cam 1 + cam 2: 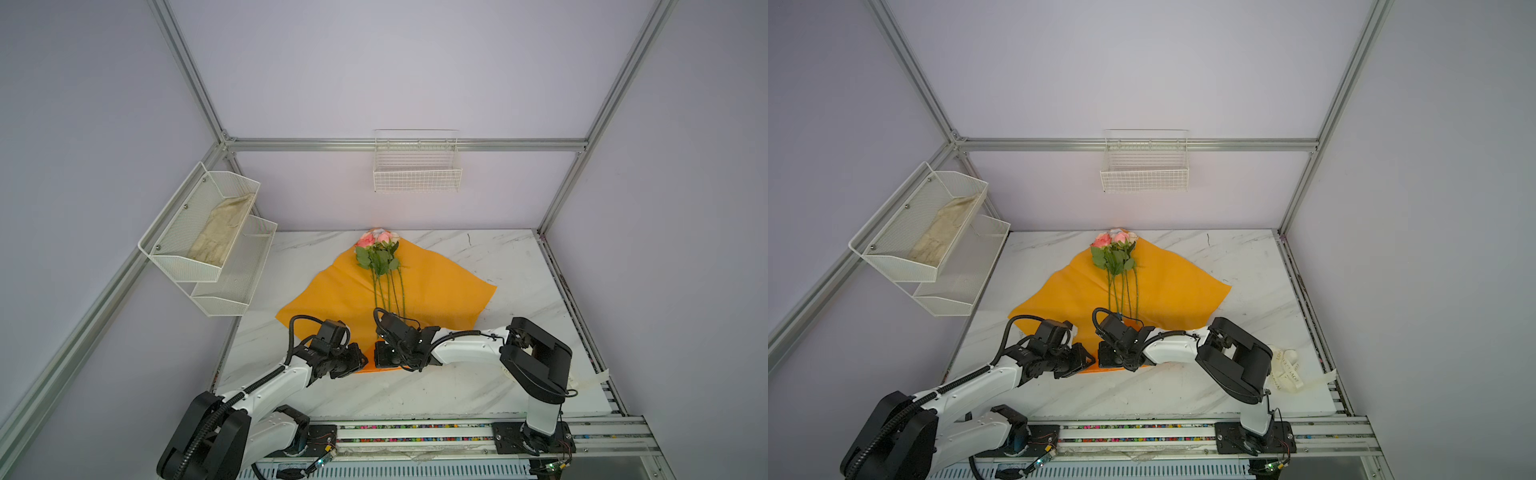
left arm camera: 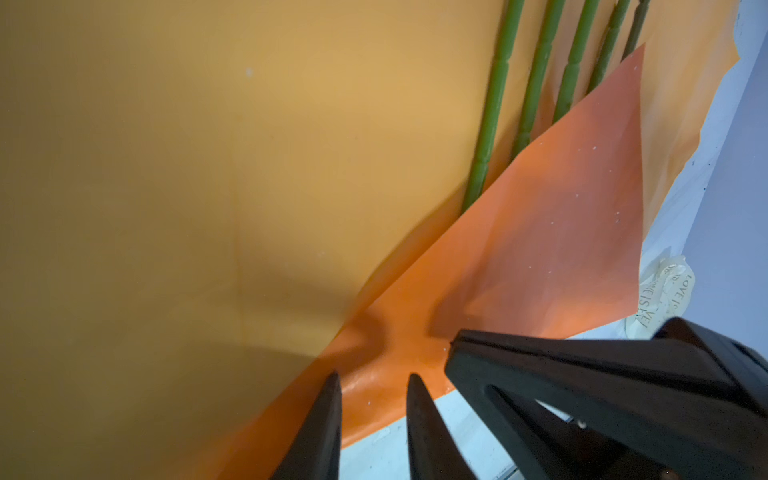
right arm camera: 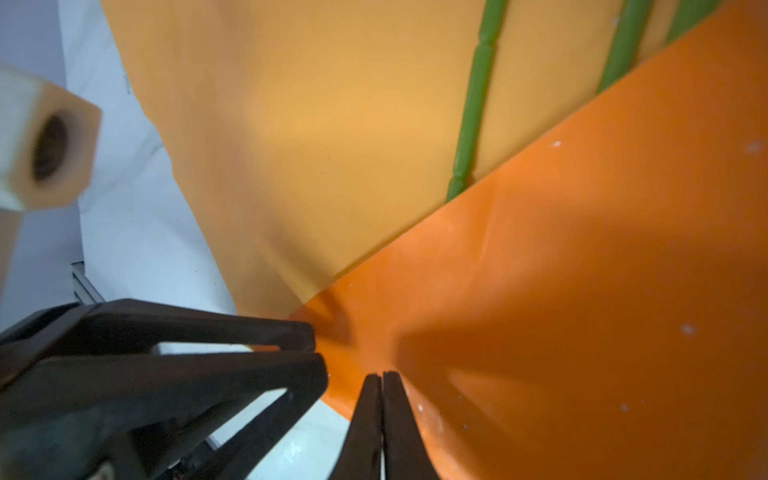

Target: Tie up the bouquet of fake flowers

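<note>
Lab cell: aluminium frame (image 1: 407, 144), plain walls (image 1: 415, 62)

Near-mid is tight: L gripper (image 2: 374, 380) & R gripper (image 3: 382, 374) sit just beside each other at the paper's (image 1: 436, 286) near edge, w/ a raised flap (image 2: 561, 228) over the stem (image 1: 390, 291) ends. Table (image 1: 519, 270) left & right of paper is open; ribbon (image 1: 1285, 368) lies near right. Rack (image 1: 183, 266) on left wall & basket (image 1: 415, 178) on far wall hang above table.

The six-o'clock ends of the thin green stems (image 2: 492, 124) are covered by a folded flap of glossy orange wrapping paper (image 2: 540, 228). The cream printed ribbon (image 2: 669, 291) (at four o'clock of the sheet) is partly hidden, its lettering cut short.
</note>
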Robot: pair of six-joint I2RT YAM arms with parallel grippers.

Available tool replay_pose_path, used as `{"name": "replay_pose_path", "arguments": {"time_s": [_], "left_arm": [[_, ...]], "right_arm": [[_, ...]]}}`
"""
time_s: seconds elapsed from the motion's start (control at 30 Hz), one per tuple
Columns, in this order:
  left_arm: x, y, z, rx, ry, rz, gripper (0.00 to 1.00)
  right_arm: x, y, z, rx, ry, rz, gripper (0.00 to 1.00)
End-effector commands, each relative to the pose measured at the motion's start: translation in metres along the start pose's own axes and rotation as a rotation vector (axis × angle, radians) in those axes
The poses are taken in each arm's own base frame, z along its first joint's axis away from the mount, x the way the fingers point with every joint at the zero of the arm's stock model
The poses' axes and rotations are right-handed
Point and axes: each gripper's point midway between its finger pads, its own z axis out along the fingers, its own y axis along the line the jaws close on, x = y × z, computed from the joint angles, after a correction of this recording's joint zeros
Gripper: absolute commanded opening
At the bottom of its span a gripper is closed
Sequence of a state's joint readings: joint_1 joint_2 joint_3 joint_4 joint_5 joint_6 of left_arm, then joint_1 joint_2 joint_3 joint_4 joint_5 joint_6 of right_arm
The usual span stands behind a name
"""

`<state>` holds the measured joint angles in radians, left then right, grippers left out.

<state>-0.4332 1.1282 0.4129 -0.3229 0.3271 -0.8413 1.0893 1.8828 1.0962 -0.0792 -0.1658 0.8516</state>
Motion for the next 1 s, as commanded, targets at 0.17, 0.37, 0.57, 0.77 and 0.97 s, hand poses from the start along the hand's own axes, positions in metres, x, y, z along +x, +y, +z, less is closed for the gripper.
{"name": "replay_pose_path", "arguments": {"time_s": [0.17,0.37,0.57,0.77,0.97], "left_arm": [[-0.007,-0.009,-0.005,0.028,-0.029,0.042,0.28],[-0.034,-0.016,-0.049,-0.034,-0.197,0.019,0.4],[-0.051,0.021,-0.072,-0.084,-0.322,-0.095,0.42],[-0.054,0.057,-0.068,-0.126,-0.301,-0.268,0.49],[-0.06,0.08,-0.06,-0.114,-0.3,-0.388,0.54]], "right_arm": [[0.008,-0.031,0.003,0.126,0.017,0.007,0.07],[0.015,-0.04,0.006,0.144,0.038,0.006,0.07],[0.015,-0.038,0.008,0.136,0.046,-0.01,0.07],[0.016,-0.039,0.008,0.136,0.045,-0.01,0.07],[0.014,-0.04,0.007,0.137,0.041,-0.013,0.08]]}}
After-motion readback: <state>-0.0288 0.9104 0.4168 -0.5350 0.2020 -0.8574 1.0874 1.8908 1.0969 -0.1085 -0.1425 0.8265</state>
